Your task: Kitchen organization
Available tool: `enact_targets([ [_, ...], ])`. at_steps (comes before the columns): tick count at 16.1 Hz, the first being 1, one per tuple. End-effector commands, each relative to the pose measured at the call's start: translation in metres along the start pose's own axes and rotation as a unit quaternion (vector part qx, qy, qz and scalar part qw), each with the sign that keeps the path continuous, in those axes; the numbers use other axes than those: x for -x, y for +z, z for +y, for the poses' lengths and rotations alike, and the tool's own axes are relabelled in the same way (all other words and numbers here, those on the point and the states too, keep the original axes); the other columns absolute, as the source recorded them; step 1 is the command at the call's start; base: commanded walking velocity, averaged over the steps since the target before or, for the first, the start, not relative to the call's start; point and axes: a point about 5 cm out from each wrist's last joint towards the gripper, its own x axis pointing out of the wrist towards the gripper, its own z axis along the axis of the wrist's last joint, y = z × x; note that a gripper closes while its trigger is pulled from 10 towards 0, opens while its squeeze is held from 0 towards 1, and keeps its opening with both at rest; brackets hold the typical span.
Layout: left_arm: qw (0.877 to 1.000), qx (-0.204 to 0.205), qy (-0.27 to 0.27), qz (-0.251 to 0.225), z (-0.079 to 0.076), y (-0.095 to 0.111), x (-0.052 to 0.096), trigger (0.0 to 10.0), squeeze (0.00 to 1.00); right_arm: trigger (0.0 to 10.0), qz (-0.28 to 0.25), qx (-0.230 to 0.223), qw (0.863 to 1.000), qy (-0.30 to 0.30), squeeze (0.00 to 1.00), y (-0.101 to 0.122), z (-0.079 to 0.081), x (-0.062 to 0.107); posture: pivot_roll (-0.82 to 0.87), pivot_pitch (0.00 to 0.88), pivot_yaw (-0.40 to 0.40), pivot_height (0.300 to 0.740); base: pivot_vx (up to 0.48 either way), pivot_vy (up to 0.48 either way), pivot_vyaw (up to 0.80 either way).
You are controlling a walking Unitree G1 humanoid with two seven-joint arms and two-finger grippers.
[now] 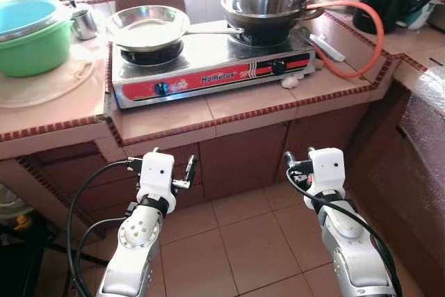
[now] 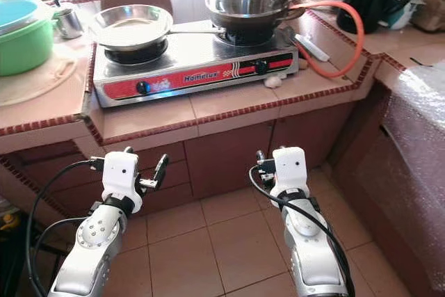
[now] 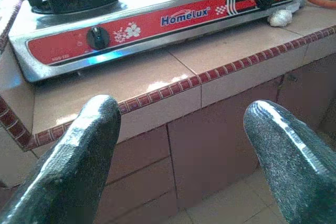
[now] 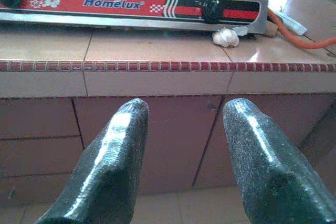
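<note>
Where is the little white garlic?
The garlic lies on the tiled counter, right against the front right corner of the red stove, near the orange hose. It sits toward the robot's right, above and ahead of the right gripper.

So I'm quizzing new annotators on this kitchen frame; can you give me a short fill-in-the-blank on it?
1. The empty frying pan sits on the stove's ____ burner.
2. The hose running from the stove is ____ in colour.
3. The bowl on the counter beside the stove is ____.
4. The left pincer and right pincer both hang below the counter with fingers ____.

Missing words: left; orange; green; open
</note>
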Motion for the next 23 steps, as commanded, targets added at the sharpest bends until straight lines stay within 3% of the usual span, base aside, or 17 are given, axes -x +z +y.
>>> enact_targets([
  [1, 1.0, -0.003, -0.006, 0.002, 0.0003, -0.0014, 0.0001, 10.0, 0.0, 10.0, 0.0, -0.002, 1.0, -0.008, 0.0, 0.0015, -0.0024, 0.0012, -0.2, 0.066, 0.081, 0.74, 0.0, 0.0, -0.76],
  [5, 1.0, -0.009, -0.012, 0.011, -0.0002, -0.0042, 0.0003, 10.0, 0.0, 10.0, 0.0, -0.004, 1.0, -0.008, 0.0, 0.0001, -0.0015, 0.0012, -0.19, 0.071, 0.085, 0.74, 0.0, 0.0, -0.73],
  [11, 1.0, -0.004, -0.018, 0.021, -0.0022, -0.0086, 0.0021, 10.0, 0.0, 10.0, -0.003, -0.003, 1.0, -0.005, 0.0, 0.0007, -0.0014, 0.0025, -0.19, 0.075, 0.082, 0.74, 0.0, 0.0, 0.0],
  [23, 0.999, -0.003, -0.024, 0.027, -0.0023, -0.0105, 0.0018, 10.0, 0.0, 10.0, -0.001, 0.0, 1.0, -0.013, 0.0, -0.0002, -0.0044, 0.0055, -0.2, 0.08, 0.088, 0.74, 0.0, -0.474, 0.0],
])
